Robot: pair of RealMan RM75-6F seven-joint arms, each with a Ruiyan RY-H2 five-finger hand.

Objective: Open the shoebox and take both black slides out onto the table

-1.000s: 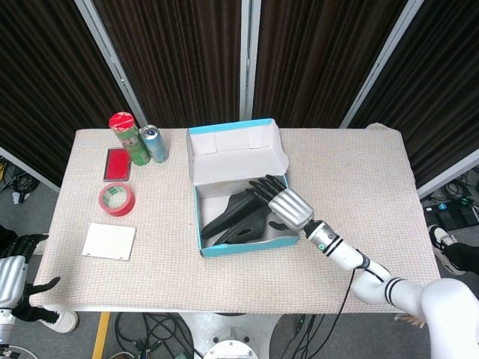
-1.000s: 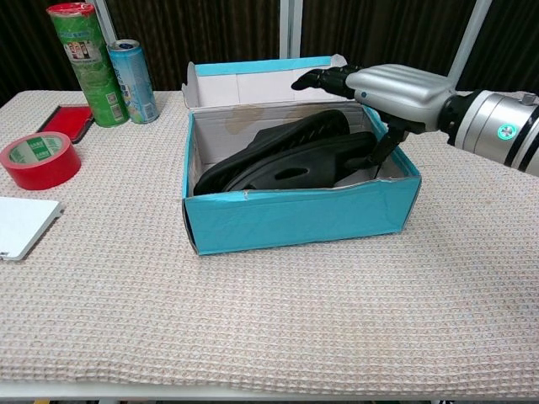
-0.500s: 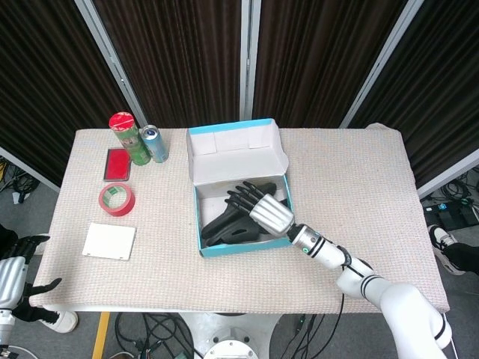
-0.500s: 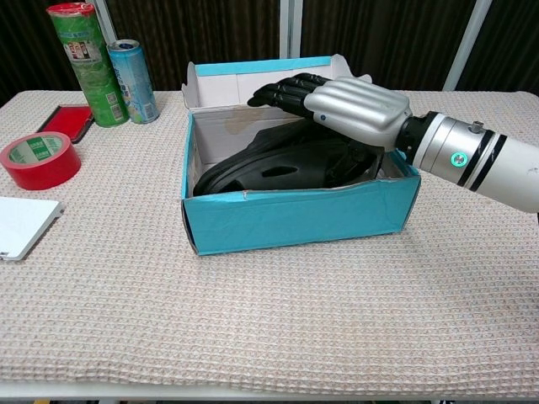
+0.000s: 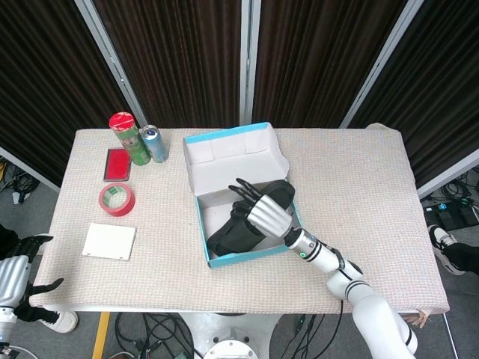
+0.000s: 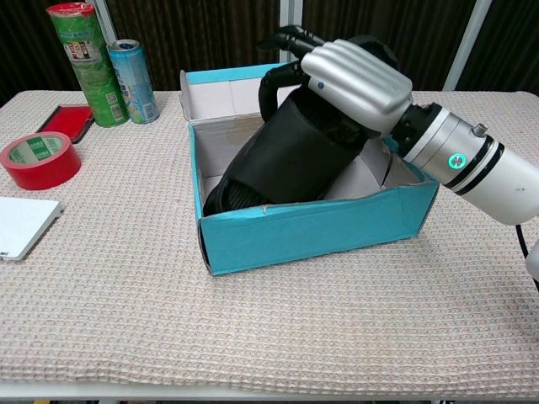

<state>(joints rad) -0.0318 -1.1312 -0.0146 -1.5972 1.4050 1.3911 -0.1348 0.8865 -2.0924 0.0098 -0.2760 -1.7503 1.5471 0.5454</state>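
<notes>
The blue shoebox (image 5: 254,253) (image 6: 312,231) stands open mid-table, its lid (image 5: 228,146) folded back. My right hand (image 5: 263,209) (image 6: 354,76) grips a black slide (image 5: 243,228) (image 6: 295,147) from above. The slide is tilted steeply, its upper end raised over the box rim and its lower end still inside at the left front corner. I cannot make out a second slide apart from this black mass. My left hand (image 5: 13,278) hangs off the table's near left corner, fingers apart, holding nothing.
At the back left stand a green canister with a red lid (image 5: 129,138) (image 6: 80,59) and a blue drink can (image 5: 155,143) (image 6: 132,80). A red flat case (image 5: 117,164), a red tape roll (image 5: 117,199) (image 6: 38,158) and a white pad (image 5: 109,241) lie along the left.
My right hand closed over the slide and lifted its end out above the rim. The shoebox twisted and slid slightly toward the front right.
</notes>
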